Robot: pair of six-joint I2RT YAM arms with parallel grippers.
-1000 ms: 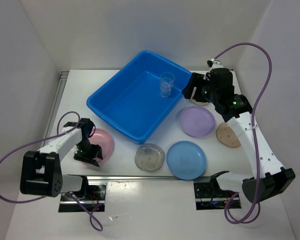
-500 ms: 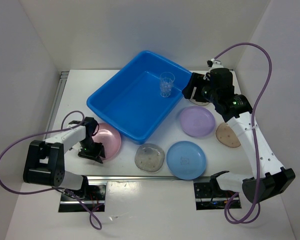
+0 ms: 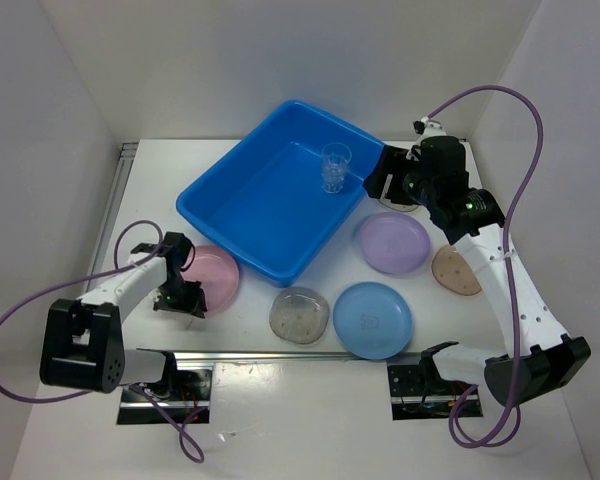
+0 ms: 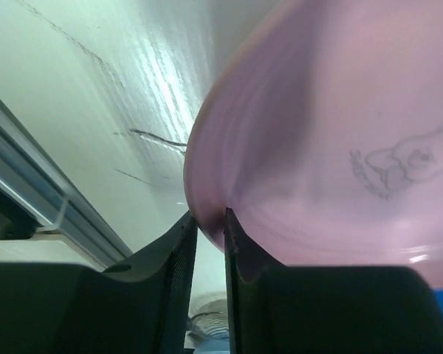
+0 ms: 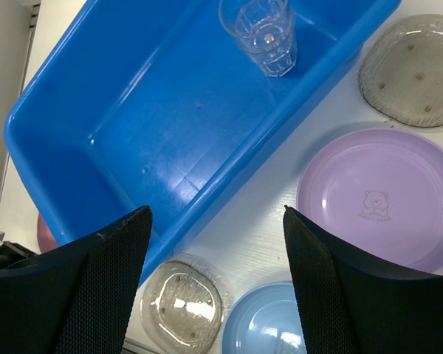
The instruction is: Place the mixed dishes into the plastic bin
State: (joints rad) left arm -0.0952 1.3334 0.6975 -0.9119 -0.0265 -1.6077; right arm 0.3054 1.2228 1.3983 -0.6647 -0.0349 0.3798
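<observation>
Left wrist view alone shows left jaws pinching the pink plate (image 4: 317, 147) rim; overhead, that grip is too small to read. Right jaws gape empty beside the blue bin (image 5: 133, 133).

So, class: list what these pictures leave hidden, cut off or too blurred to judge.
Grey speckled plate: top view, mostly hidden under the right hand; right wrist view, cut by the edge.
Tan plate: top view, partly behind the right arm.
Left hand's grip on pink plate: left wrist view, blurred close-up.
</observation>
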